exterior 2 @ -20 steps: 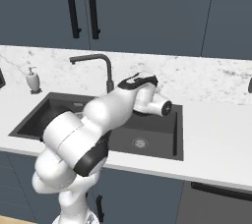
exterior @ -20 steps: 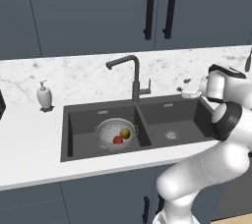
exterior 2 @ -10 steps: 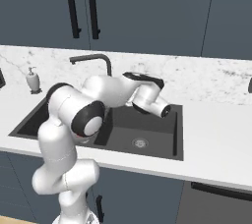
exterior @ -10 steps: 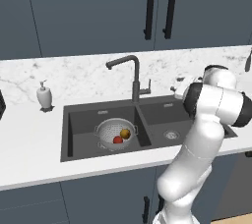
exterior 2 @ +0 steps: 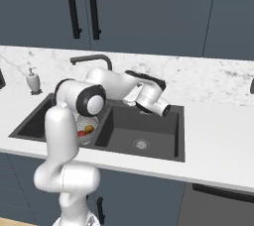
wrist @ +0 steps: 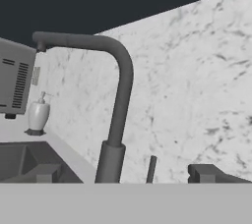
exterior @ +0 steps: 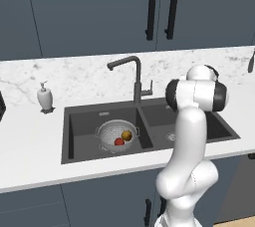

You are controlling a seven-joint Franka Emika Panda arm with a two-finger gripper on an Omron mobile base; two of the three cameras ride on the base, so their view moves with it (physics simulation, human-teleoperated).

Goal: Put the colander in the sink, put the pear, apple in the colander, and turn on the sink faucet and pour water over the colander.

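Note:
The silver colander [exterior: 116,135] sits in the left basin of the dark sink [exterior: 82,127]. Inside it lie the yellowish pear [exterior: 126,135] and the red apple [exterior: 119,142]. The dark faucet [exterior: 135,77] stands behind the divider, its spout over the left basin; no water shows. In the hand view the faucet [wrist: 120,105] rises straight ahead, with its small lever [wrist: 151,168] just right of the base. My gripper [wrist: 127,174] is open and still short of the faucet, with the base and lever ahead, beyond the fingertips. In the right base view the gripper [exterior 2: 133,102] hangs at the sink's back edge.
A white soap dispenser [exterior: 45,96] stands on the marble counter left of the sink. A grey vented appliance [wrist: 15,78] is at the far left. Dark cabinets with black handles [exterior: 160,8] hang above. My own arm [exterior: 191,121] stands in front of the right basin.
The arm has swung left, carrying the hand a little way toward the faucet's base. The colander and fruit have not moved.

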